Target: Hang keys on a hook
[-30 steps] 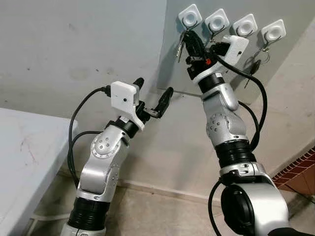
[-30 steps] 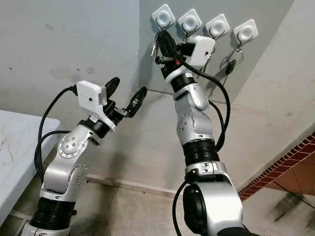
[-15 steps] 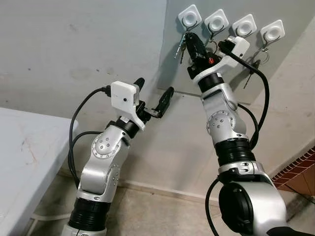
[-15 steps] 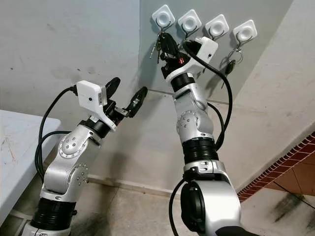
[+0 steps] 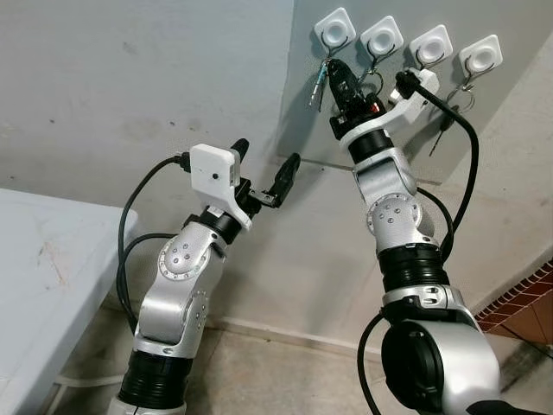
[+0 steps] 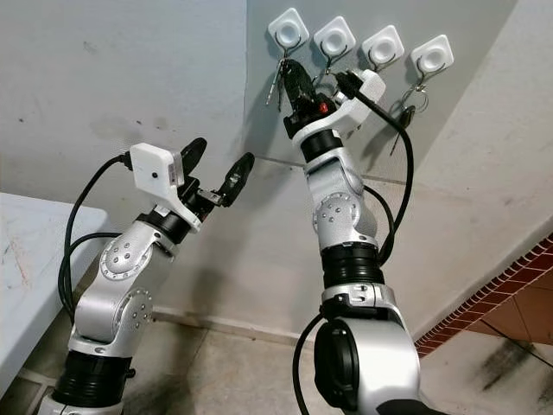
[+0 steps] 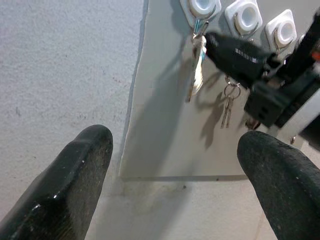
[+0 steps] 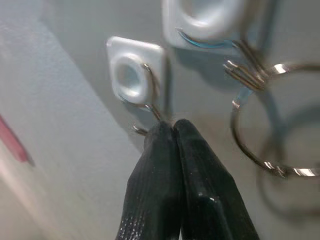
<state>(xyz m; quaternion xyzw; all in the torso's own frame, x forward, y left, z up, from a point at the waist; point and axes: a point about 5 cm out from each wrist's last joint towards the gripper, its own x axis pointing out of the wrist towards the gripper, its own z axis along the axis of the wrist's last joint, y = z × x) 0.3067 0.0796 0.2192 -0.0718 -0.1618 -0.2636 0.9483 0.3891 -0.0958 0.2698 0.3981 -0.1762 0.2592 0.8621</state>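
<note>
Four white square hooks sit in a row on a grey wall panel. My right gripper is raised to the leftmost hook, shut, with a bunch of keys dangling just under that hook. In the right wrist view the shut fingertips pinch thin wire right at the hook's metal loop. My left gripper is open and holds nothing, lower and to the left, pointing at the panel. The left wrist view shows the keys hanging from the hook.
Other keys hang from the second hook and the rightmost hook, with a dark fob below. A white table stands at the left. Red brick tiling runs along the lower right.
My right wrist has twisted and the gripper has stayed close to the leftmost hook, with the keys still under it. The left arm has shifted only slightly.
</note>
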